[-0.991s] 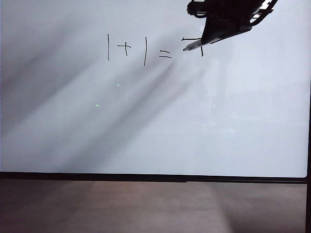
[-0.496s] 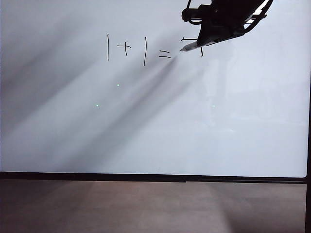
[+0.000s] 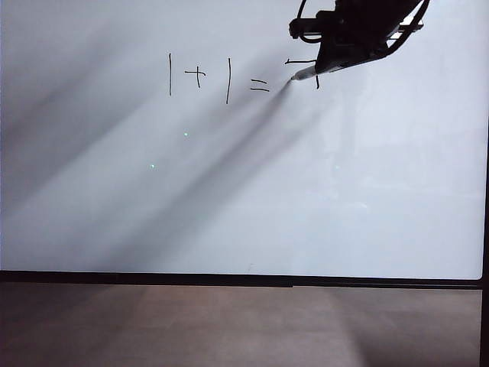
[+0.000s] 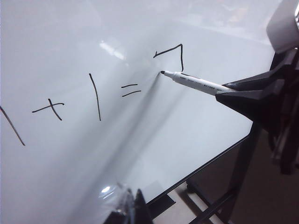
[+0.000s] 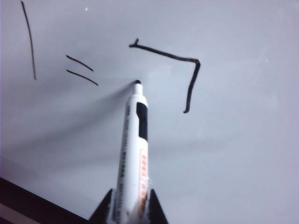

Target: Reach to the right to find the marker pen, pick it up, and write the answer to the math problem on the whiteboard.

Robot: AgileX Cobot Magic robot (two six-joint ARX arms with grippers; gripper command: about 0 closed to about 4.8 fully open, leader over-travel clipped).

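Observation:
The whiteboard (image 3: 244, 191) (image 4: 65, 154) (image 5: 233, 154) fills most of every view. The math problem (image 3: 228, 80) (image 4: 95, 95) (image 5: 79, 63) is written near its top. Right of the equals sign, the answer (image 3: 302, 60) (image 4: 168, 50) (image 5: 163, 52) shows a top stroke and a downward right stroke. My right gripper (image 3: 330, 63) (image 4: 225, 91) (image 5: 131, 207) is shut on the marker pen (image 3: 304, 73) (image 4: 196, 83) (image 5: 133, 154). The pen's dark tip sits under the left end of the top stroke, and its shadow meets it. My left gripper (image 4: 133, 207) hangs low over the board, fingers together, holding nothing.
A thin black rim (image 3: 229, 278) bounds the board's lower edge and its right side (image 3: 486, 214). Below it lies a brown surface (image 3: 229, 329). The left wrist view shows the board's black stand legs (image 4: 219, 205) beyond the edge.
The right gripper has shifted a little, so less of the pen shows. The tip stays under the left end of the top stroke. No new ink appears.

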